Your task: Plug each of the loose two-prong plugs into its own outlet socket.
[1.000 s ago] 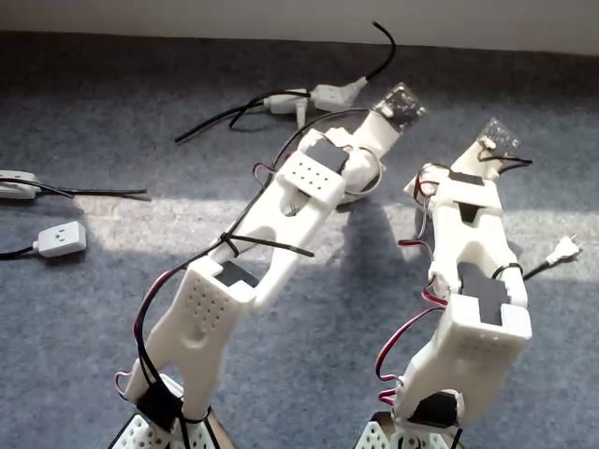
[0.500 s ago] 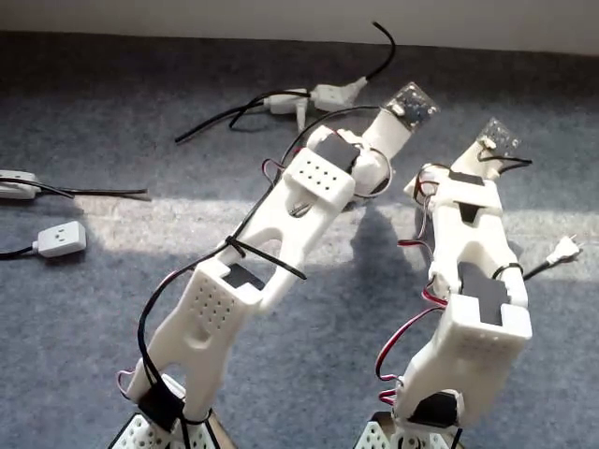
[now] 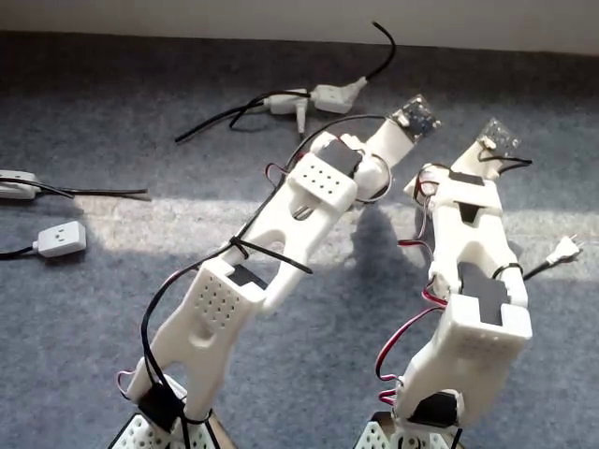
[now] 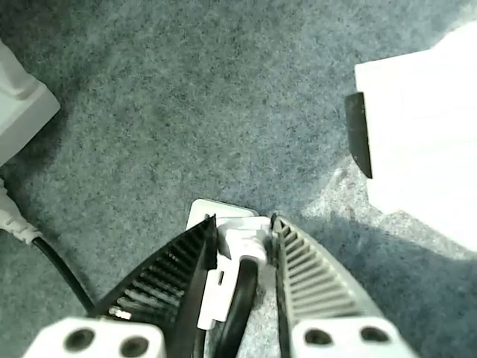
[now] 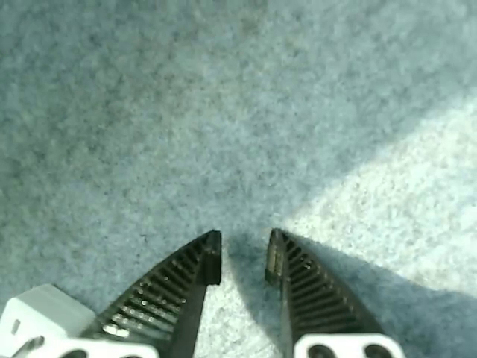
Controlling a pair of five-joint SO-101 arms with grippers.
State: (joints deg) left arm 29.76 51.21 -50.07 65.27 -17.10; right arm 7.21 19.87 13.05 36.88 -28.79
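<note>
My left gripper [image 4: 242, 224] is shut on a white plug [image 4: 237, 250] whose black cord runs back between the fingers; it is held low over the grey carpet. A white socket block [image 4: 19, 112] lies off to one side of it. My right gripper [image 5: 244, 257] rests on bare carpet, slightly open with nothing between its fingers, and a white block [image 5: 37, 317] shows beside it. In the high view the left arm [image 3: 318, 187] leans toward the right arm [image 3: 473, 243]. A loose two-prong plug [image 3: 564, 248] lies at the far right. An outlet socket [image 3: 61, 238] lies at the far left.
A second socket with black cords [image 3: 14, 184] lies at the left edge. At the back, a joined white plug and socket [image 3: 318, 96] trail black cable. The right arm's white body [image 4: 425, 142] stands close beside the left gripper.
The left arm has moved only slightly, with the plug in its gripper. The right arm has stayed still.
</note>
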